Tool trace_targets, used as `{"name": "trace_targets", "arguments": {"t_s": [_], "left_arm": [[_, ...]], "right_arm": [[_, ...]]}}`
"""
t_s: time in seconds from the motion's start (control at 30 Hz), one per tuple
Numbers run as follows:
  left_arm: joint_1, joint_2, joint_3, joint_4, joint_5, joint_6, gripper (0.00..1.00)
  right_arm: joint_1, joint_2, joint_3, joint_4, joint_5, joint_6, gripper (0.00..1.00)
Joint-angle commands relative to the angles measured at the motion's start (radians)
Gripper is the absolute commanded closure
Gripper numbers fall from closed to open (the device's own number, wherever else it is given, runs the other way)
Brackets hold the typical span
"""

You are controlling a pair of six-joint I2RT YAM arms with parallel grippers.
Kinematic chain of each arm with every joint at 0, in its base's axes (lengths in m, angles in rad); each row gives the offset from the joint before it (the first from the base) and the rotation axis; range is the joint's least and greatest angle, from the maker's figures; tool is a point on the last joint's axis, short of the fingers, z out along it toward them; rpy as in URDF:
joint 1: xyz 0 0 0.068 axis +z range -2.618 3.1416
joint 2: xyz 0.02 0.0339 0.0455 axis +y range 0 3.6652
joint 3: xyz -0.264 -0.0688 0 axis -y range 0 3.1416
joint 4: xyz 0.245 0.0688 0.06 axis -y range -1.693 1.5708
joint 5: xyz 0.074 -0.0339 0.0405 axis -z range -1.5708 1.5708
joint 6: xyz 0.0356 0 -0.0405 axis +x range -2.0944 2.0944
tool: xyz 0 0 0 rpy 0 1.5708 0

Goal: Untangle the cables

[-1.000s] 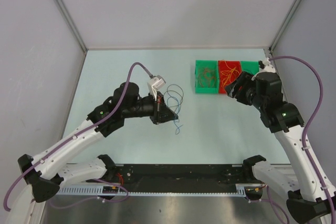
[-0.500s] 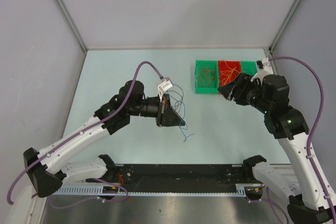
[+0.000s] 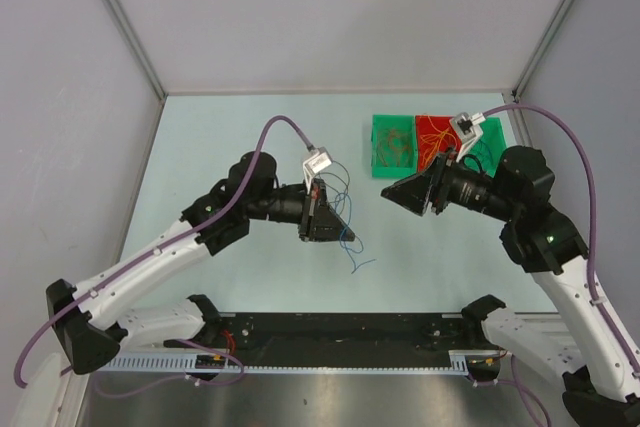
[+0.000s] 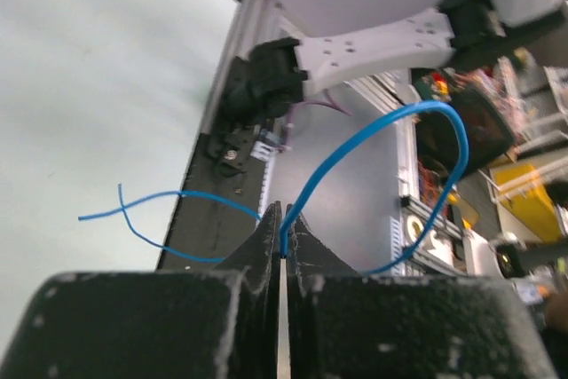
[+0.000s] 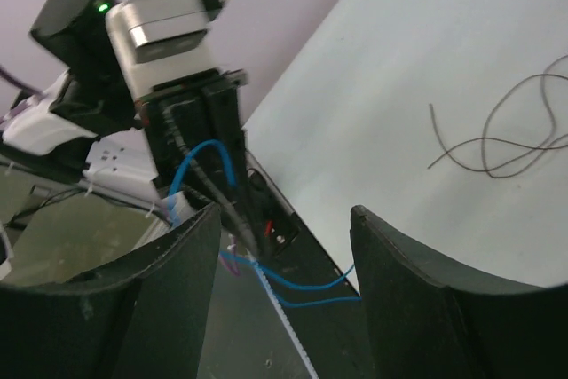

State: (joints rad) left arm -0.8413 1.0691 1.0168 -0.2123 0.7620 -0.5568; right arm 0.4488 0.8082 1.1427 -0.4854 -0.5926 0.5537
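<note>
Gripping a blue cable [image 4: 355,143] in the closed left hand [image 4: 281,219] above mid tabletop [image 3: 250,127]. Holding right hand [image 3: 392,190] open, empty, just right of it. Storing orange cables [image 3: 436,135] in far-right red tray [image 3: 422,159].

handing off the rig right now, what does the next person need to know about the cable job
Tools: left tool shut on a blue cable, held over the middle of the table. The right tool is open and empty, pointing toward the left one.
Things: orange cables in the red tray, brownish cables in the green tray beside it, and a dark brown cable loose on the table.
Done: some cables look sorted into trays.
Left: probably to put away the blue cable, then the loose brown one.
</note>
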Motion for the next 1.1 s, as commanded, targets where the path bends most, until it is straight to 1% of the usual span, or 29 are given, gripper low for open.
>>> {"name": "trace_targets", "arguments": {"t_s": [0.0, 0.2, 0.37, 0.47, 0.63, 0.77, 0.93, 0.97, 1.0, 1.03, 1.07], "left_arm": [[-0.007, 0.032, 0.086, -0.122, -0.199, 0.021, 1.0], [-0.018, 0.06, 0.097, -0.136, -0.274, 0.001, 1.0], [-0.038, 0.065, 0.101, -0.133, -0.28, 0.005, 1.0], [-0.048, 0.061, 0.105, -0.136, -0.279, 0.011, 1.0], [-0.056, 0.061, 0.112, -0.156, -0.288, 0.02, 1.0], [-0.062, 0.061, 0.112, -0.153, -0.288, 0.021, 1.0], [-0.071, 0.06, 0.115, -0.153, -0.291, 0.023, 1.0], [-0.07, 0.058, 0.117, -0.156, -0.293, 0.023, 1.0], [-0.071, 0.06, 0.118, -0.157, -0.296, 0.024, 1.0], [-0.073, 0.061, 0.12, -0.16, -0.297, 0.024, 1.0], [-0.071, 0.061, 0.118, -0.159, -0.294, 0.026, 1.0]], "right_arm": [[0.071, -0.014, 0.006, 0.11, -0.021, 0.048, 0.36], [0.189, 0.025, 0.006, 0.134, 0.071, 0.051, 0.38], [0.298, 0.074, 0.008, 0.146, 0.181, 0.032, 0.4], [0.332, 0.086, 0.006, 0.14, 0.25, 0.017, 0.41], [0.346, 0.079, 0.006, 0.123, 0.327, 0.0, 0.41], [0.352, 0.097, 0.008, 0.117, 0.327, -0.009, 0.42], [0.357, 0.098, 0.006, 0.087, 0.376, -0.023, 0.43], [0.357, 0.098, 0.006, 0.085, 0.378, -0.023, 0.44], [0.358, 0.1, 0.006, 0.084, 0.376, -0.024, 0.46], [0.36, 0.105, 0.006, 0.085, 0.375, -0.026, 0.51], [0.361, 0.106, 0.008, 0.084, 0.376, -0.028, 0.52]]}}
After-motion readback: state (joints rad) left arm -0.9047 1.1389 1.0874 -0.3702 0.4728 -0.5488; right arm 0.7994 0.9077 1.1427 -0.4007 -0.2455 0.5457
